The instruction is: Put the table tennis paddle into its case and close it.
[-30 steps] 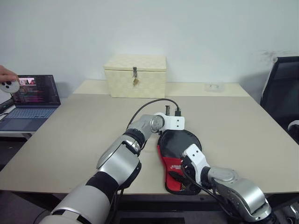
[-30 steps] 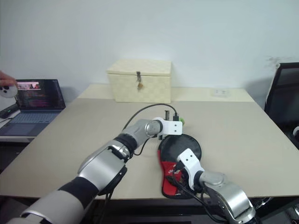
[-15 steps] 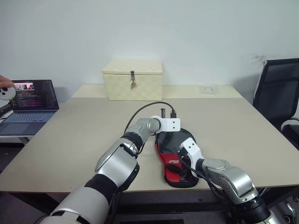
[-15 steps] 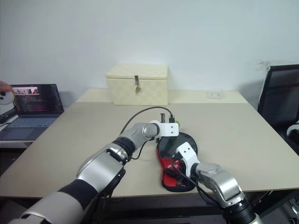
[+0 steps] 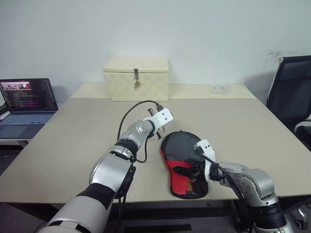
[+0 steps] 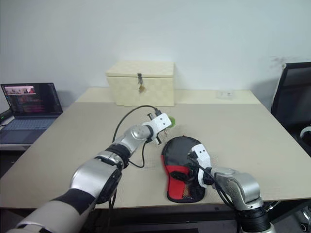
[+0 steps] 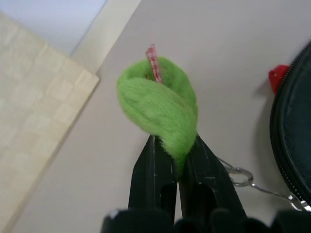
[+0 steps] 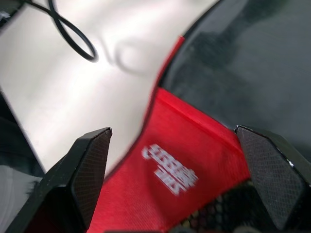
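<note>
Beneath the wide-open, empty right claw (image 8: pixel 180 179) lies the case (image 5: pixel 183 162); left claw (image 7: pixel 175 160) pinches a green ball (image 7: pixel 158 104).

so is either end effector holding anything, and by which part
The left end effector pinches the green felt ball by its lower edge. The right end effector is open above the case, holding nothing.

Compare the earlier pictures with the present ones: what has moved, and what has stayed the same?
The left gripper, shut on the green ball, moved left, away from the case, and rolled. The right gripper stays open over the case's red panel. The case and cream box stayed put.
</note>
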Controlling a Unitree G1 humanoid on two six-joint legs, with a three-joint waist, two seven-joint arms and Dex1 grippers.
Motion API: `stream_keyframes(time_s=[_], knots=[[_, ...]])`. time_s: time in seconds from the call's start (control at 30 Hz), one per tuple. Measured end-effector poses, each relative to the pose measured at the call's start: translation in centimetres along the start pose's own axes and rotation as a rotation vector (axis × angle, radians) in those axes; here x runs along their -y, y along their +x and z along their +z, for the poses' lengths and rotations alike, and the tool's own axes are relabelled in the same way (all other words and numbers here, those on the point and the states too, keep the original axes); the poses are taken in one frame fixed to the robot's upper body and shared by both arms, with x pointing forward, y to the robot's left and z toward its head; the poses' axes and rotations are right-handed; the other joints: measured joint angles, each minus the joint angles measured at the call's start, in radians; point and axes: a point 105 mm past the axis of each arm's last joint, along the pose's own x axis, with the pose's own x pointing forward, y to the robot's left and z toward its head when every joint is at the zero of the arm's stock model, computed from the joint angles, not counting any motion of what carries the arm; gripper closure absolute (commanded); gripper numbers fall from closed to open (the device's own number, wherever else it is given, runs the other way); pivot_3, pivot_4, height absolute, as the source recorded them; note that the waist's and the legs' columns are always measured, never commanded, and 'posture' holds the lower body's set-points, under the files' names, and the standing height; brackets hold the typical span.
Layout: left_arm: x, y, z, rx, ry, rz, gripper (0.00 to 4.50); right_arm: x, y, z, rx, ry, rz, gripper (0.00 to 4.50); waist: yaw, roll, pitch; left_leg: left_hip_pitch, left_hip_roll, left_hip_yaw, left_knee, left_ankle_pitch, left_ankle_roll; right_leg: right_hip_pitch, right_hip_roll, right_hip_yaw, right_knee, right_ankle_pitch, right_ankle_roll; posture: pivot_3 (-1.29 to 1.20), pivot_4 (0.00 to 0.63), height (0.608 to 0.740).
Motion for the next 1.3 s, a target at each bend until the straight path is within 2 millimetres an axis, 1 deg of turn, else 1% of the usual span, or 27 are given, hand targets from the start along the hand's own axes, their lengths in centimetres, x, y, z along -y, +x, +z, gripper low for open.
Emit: stream_keyframes(time_s=[0.07, 0.17, 0.2, 0.27, 0.33, 0.4, 0.47, 0.53, 0.67, 0.83, 0.9, 1.03, 1.13, 1.2, 1.3], knots=[[-0.3, -0.1, 0.1, 0.021, -0.067, 0.01, 4.45, -0.5, 0.3, 1.0, 0.037, 0.007, 0.031, 0.0, 0.0, 0.0, 0.0, -0.005, 0.0, 0.0, 0.0, 0.0, 0.0, -0.005, 0.0, 0.0, 0.001, 0.002, -0.003, 0.0, 0.15, 0.74], [-0.4, -0.3, 0.0, 0.042, -0.124, 0.015, 4.45, -0.5, 0.6, 3.0, 0.105, -0.004, 0.04, 0.0, 0.003, 0.0, 0.0, -0.008, -0.001, 0.0, 0.0, 0.0, 0.0, -0.009, -0.001, 0.0, 0.001, 0.003, -0.005, 0.0, 0.15, 0.74], [-0.4, -0.3, -0.2, 0.042, -0.139, 0.013, 4.45, -0.3, 0.7, 3.4, 0.126, -0.007, 0.034, 0.0, 0.004, 0.0, 0.0, -0.01, -0.001, 0.0, 0.0, 0.0, 0.0, -0.011, -0.001, 0.0, 0.001, 0.003, -0.005, 0.0, 0.15, 0.74], [-0.5, -0.4, -0.5, 0.039, -0.152, 0.012, 4.45, 0.6, 1.1, 3.8, 0.15, -0.001, -0.01, 0.0, 0.006, 0.001, 0.0, -0.011, -0.001, 0.0, 0.0, 0.0, 0.0, -0.012, -0.001, 0.0, 0.001, 0.003, -0.005, 0.0, 0.15, 0.74], [-0.5, -0.4, -0.6, 0.036, -0.158, 0.012, 4.45, 1.9, 1.7, 3.6, 0.148, -0.007, -0.077, 0.0, 0.008, 0.001, 0.0, -0.011, -0.001, 0.001, 0.0, 0.0, 0.0, -0.012, -0.001, 0.0, 0.001, 0.003, -0.005, 0.0, 0.15, 0.74], [-0.4, -0.4, -0.7, 0.033, -0.16, 0.009, 4.45, 2.8, 2.2, 2.9, 0.117, -0.035, -0.123, 0.0, 0.01, 0.001, 0.0, -0.011, -0.001, 0.001, 0.0, 0.0, 0.0, -0.012, -0.001, 0.0, 0.001, 0.003, -0.005, 0.0, 0.15, 0.74], [-0.3, -0.4, -0.8, 0.03, -0.16, 0.006, 4.45, 3.2, 2.6, 2.3, 0.084, -0.08, -0.148, 0.0, 0.011, 0.001, 0.001, -0.011, -0.001, 0.001, 0.0, 0.0, 0.0, -0.012, -0.001, 0.0, 0.001, 0.003, -0.005, 0.0, 0.15, 0.74], [-0.3, -0.4, -0.8, 0.029, -0.157, 0.004, 4.45, 3.3, 2.7, 2.2, 0.071, -0.133, -0.171, 0.0, 0.011, 0.001, 0.001, -0.011, -0.001, 0.001, 0.0, 0.0, 0.0, -0.012, -0.001, 0.0, 0.001, 0.003, -0.005, 0.0, 0.15, 0.74], [0.1, -0.3, -0.7, 0.018, -0.127, -0.008, 4.45, 4.0, 2.5, 1.8, 0.044, -0.211, -0.222, 0.0, 0.015, 0.001, 0.001, -0.011, -0.002, 0.0, 0.002, 0.0, 0.0, -0.011, -0.001, -0.001, 0.002, 0.003, -0.005, 0.0, 0.15, 0.74], [1.1, 0.3, 0.4, 0.005, 0.006, -0.048, 4.45, 4.5, 2.1, 1.4, 0.021, -0.241, -0.25, 0.0, 0.018, 0.001, 0.0, -0.011, -0.003, -0.001, 0.004, 0.0, 0.0, -0.01, -0.001, -0.001, 0.002, 0.003, -0.005, 0.0, 0.15, 0.74], [1.4, 0.6, 1.3, 0.002, 0.103, -0.057, 4.45, 4.4, 2.0, 1.1, 0.014, -0.247, -0.258, 0.0, 0.019, 0.0, 0.0, -0.011, -0.003, -0.001, 0.004, 0.0, 0.0, -0.01, -0.001, -0.001, 0.002, 0.003, -0.005, 0.0, 0.15, 0.74], [1.7, 1.0, 2.9, 0.02, 0.213, -0.058, 4.45, 4.1, 1.7, 0.6, 0.005, -0.243, -0.257, 0.0, 0.018, 0.001, 0.0, -0.011, -0.003, 0.0, 0.004, 0.0, 0.0, -0.01, -0.001, -0.001, 0.002, 0.003, -0.005, 0.0, 0.15, 0.74], [2.3, 1.3, 3.8, 0.017, 0.375, -0.07, 4.45, 3.8, 1.1, -0.2, -0.005, -0.247, -0.259, 0.0, 0.019, 0.0, 0.0, -0.011, -0.003, -0.001, 0.004, 0.0, 0.0, -0.009, -0.001, -0.001, 0.002, 0.003, -0.005, 0.0, 0.15, 0.74], [3.2, 1.6, 4.8, 0.033, 0.491, -0.091, 4.45, 3.5, 0.7, -0.7, -0.008, -0.249, -0.258, 0.0, 0.02, 0.0, 0.0, -0.011, -0.004, -0.001, 0.004, 0.0, 0.0, -0.009, -0.001, -0.001, 0.002, 0.003, -0.004, 0.0, 0.15, 0.74], [4.2, 1.9, 5.9, 0.063, 0.618, -0.112, 4.45, 3.1, 0.3, -1.2, -0.01, -0.248, -0.26, 0.0, 0.019, 0.001, -0.001, -0.011, -0.004, -0.001, 0.004, 0.0, 0.0, -0.009, -0.001, -0.001, 0.002, 0.001, -0.002, 0.0, 0.15, 0.74]])
